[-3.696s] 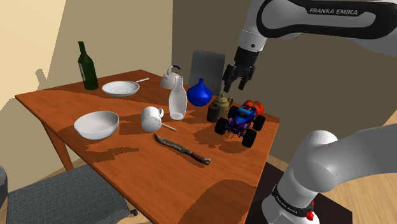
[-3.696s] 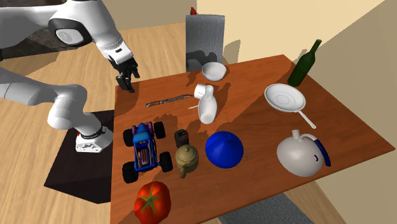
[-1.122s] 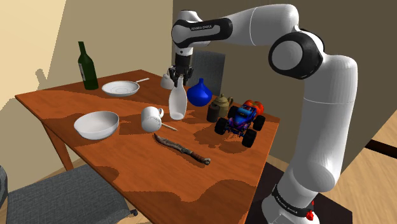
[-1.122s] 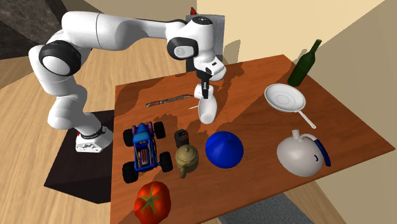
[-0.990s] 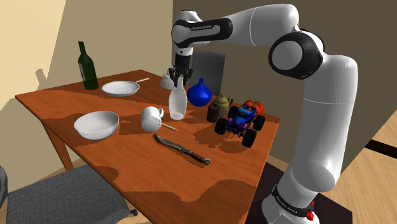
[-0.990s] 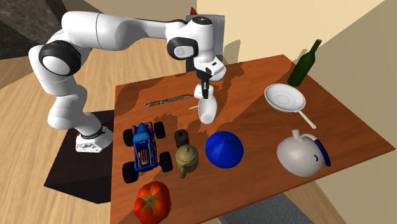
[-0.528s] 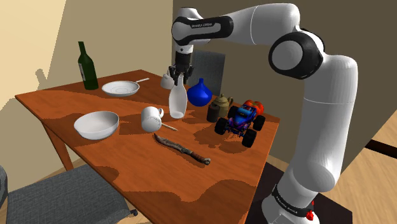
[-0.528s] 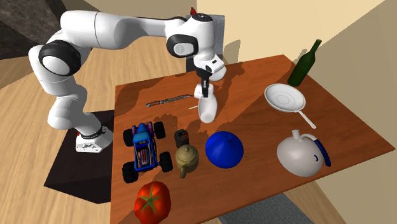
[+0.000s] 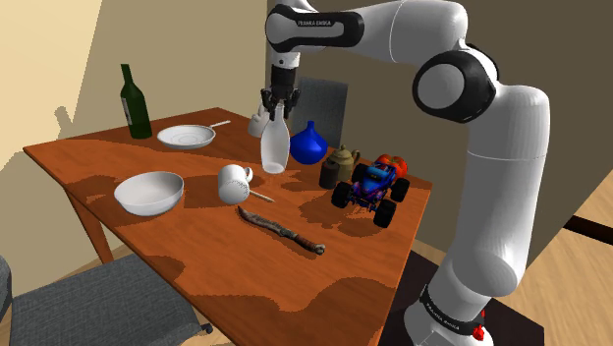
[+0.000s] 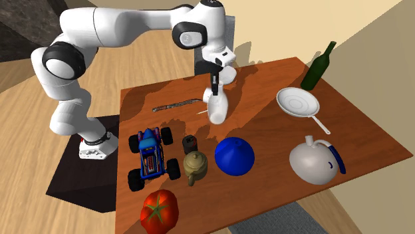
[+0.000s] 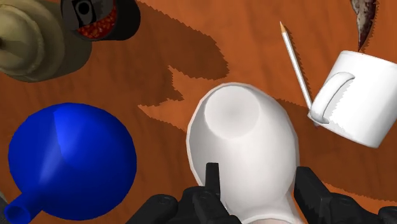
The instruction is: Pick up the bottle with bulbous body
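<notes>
Two black fingers (image 11: pixel 212 181) of the gripper (image 9: pixel 278 106) pinch the white bottle (image 9: pixel 274 149) by its neck at the shoulder view's upper centre, its long axis hanging straight down toward the table (image 9: pixel 196 256).

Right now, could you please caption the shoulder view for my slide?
Jaws hold the white bottle by its neck, just above the brown table.
</notes>
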